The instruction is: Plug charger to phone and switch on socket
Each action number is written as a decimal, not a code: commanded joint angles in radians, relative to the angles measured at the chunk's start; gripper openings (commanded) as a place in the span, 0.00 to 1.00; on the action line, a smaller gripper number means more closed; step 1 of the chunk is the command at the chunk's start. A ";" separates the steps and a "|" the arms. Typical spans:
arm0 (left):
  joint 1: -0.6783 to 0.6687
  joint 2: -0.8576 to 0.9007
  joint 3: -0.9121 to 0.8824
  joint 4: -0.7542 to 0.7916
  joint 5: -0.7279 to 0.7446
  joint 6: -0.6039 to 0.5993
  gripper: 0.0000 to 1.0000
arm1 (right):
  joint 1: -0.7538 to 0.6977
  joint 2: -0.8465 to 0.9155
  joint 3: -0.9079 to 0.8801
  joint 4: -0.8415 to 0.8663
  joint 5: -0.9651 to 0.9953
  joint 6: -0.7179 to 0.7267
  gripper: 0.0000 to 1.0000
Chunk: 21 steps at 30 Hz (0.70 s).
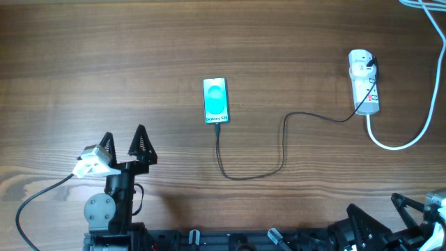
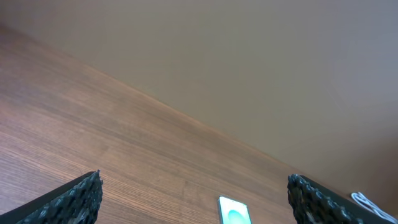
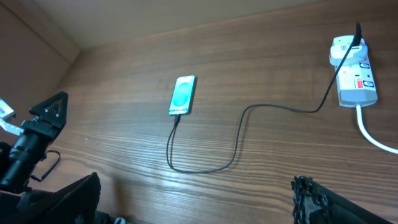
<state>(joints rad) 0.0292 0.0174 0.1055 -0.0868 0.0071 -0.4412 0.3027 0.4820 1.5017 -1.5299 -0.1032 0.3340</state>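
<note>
left gripper (image 1: 124,134) jaws apart | right gripper (image 1: 373,202) jaws apart | I see charger (image 1: 282,150) running from phone (image 1: 215,100) to socket (image 1: 364,90)

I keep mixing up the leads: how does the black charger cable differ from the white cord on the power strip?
The charger cable is thin and black; the white cord is thicker. The charger cable loops across to the near end of the phone; the white cord curves away to the right and out of view. Both start at the power strip and lie on the table.
</note>
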 commanded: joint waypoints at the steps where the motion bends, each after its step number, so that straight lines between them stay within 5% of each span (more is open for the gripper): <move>1: 0.008 -0.011 -0.011 -0.014 -0.020 -0.012 1.00 | 0.001 -0.015 0.008 0.002 0.018 -0.016 1.00; 10: 0.008 -0.011 -0.010 -0.171 -0.089 0.005 1.00 | 0.001 -0.015 0.008 0.002 0.018 -0.016 1.00; 21: 0.008 -0.011 -0.010 0.060 -0.096 0.043 1.00 | 0.001 -0.015 0.008 0.002 0.018 -0.016 1.00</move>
<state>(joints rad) 0.0292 0.0158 0.1009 -0.0681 -0.0742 -0.4202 0.3027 0.4820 1.5017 -1.5299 -0.1032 0.3340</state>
